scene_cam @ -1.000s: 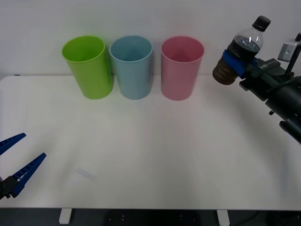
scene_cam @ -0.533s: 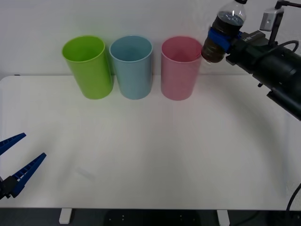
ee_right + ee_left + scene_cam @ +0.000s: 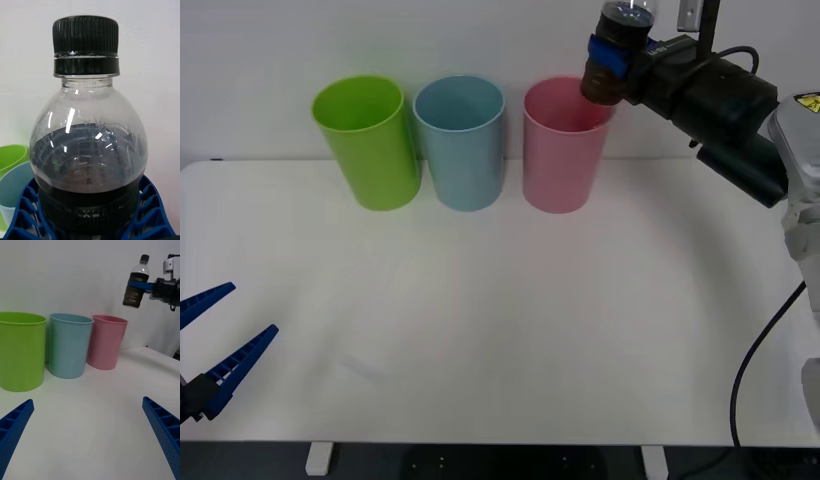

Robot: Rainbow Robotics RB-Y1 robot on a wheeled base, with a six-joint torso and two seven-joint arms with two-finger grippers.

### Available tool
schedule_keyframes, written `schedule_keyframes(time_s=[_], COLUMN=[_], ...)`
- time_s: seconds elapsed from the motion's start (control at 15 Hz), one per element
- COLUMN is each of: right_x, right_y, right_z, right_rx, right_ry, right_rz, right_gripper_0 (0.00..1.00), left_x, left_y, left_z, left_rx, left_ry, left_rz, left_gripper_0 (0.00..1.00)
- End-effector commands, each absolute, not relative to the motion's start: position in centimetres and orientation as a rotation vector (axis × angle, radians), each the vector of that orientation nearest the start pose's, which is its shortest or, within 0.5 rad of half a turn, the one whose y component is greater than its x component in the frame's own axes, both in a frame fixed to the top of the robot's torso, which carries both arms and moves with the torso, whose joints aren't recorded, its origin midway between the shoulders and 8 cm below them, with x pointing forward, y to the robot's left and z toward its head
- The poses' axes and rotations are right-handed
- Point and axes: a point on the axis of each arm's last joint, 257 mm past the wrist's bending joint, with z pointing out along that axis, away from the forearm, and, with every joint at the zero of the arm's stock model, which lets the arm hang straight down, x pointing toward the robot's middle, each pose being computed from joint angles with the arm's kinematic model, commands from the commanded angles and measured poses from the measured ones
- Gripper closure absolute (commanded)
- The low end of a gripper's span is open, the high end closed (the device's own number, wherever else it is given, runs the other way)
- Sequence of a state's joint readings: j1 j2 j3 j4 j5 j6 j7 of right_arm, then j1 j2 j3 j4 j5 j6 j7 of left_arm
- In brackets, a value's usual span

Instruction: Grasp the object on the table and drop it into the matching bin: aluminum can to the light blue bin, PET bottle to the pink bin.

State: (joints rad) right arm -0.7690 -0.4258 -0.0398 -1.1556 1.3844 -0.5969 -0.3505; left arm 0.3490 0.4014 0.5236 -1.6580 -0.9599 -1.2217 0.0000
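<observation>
Pinching the PET bottle around its middle, the right gripper is raised well above the bench at the far right, its blue ribbed jaws closed on both sides of the bottle's body. From there the black right arm slants back toward the near right edge of the scene. In the front view the bottle's dark lower end overlaps the right part of the pink bin rim, while the left wrist view shows it up in the air, above and to the right of that bin, clear of it. It is held roughly upright with a slight tilt, its black cap on top and dark liquid filling the lower part, with faint pale lettering just below the clear shoulder. Three bins stand in a row along the far side of the bench: a lime green bin on the left, the light blue bin in the middle, the pink one on the right; what shows of their interiors has nothing in it. At the near left corner the left gripper sits low over the bench with its jaws spread wide, holding nothing.
</observation>
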Motion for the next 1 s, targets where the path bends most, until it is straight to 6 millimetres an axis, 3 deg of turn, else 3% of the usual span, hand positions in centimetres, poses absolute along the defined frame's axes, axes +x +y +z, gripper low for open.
schedule_keyframes(time_s=[0.07, 0.47, 0.67, 0.8, 0.87, 0.93, 1.0], right_x=[68.3, 71.7, 72.0, 72.0, 72.0, 72.0, 72.0], right_y=[-13.3, -11.3, -10.9, -10.9, -10.8, -10.8, -10.8], right_z=[3.0, 2.5, 2.3, 2.2, 2.1, 2.2, 2.2], right_rx=[-0.453, -0.376, -0.372, -0.379, -0.382, -0.386, -0.39], right_ry=[1.347, 1.38, 1.377, 1.377, 1.376, 1.374, 1.372], right_rz=[0.497, 0.43, 0.402, 0.392, 0.39, 0.386, 0.381], right_gripper_0=[1.0, 1.0, 1.0, 0.94, 0.85, 0.51, 0.07], left_x=[34.2, 34.2, 34.2, 34.2, 34.2, 34.2, 34.2], left_y=[33.0, 33.0, 33.0, 33.0, 33.0, 33.0, 33.0], left_z=[-16.9, -16.9, -16.9, -16.9, -16.9, -16.9, -16.9], left_rx=[0.465, 0.465, 0.465, 0.465, 0.465, 0.465, 0.465], left_ry=[1.441, 1.441, 1.441, 1.441, 1.441, 1.441, 1.441], left_rz=[-0.567, -0.567, -0.567, -0.567, -0.567, -0.567, -0.567], left_gripper_0=[0.0, 0.0, 0.0, 0.0, 0.0, 0.0, 0.0])
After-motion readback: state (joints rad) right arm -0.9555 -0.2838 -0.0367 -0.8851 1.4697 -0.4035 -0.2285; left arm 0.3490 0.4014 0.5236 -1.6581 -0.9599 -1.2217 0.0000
